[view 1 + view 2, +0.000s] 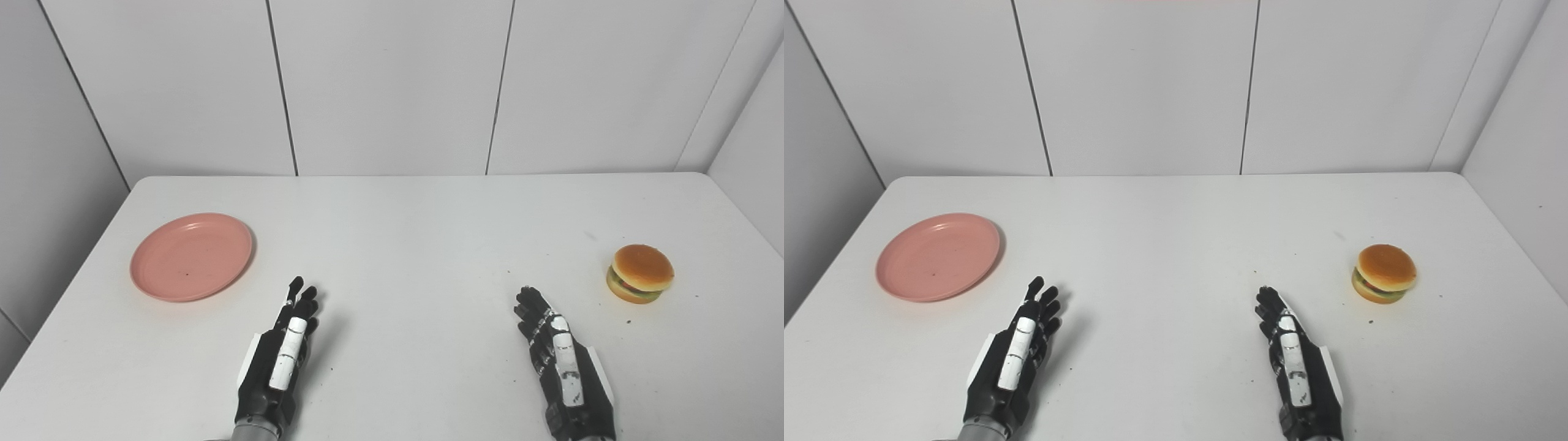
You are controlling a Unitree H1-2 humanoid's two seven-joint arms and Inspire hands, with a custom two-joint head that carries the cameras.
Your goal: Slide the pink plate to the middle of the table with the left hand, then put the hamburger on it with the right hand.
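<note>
The plate (191, 257) is pink, round and shallow. It lies flat on the table with nothing on it. It sits up and to the left of the left hand's fingers (300, 300), near them but not touching. The hamburger (640, 274) is small, with a shiny orange-brown bun on top, some green and a bit of red in the middle, and a bun below. It stands upright on the table, to the right of the right hand's fingers (530, 306) and a little farther back, apart from them.
</note>
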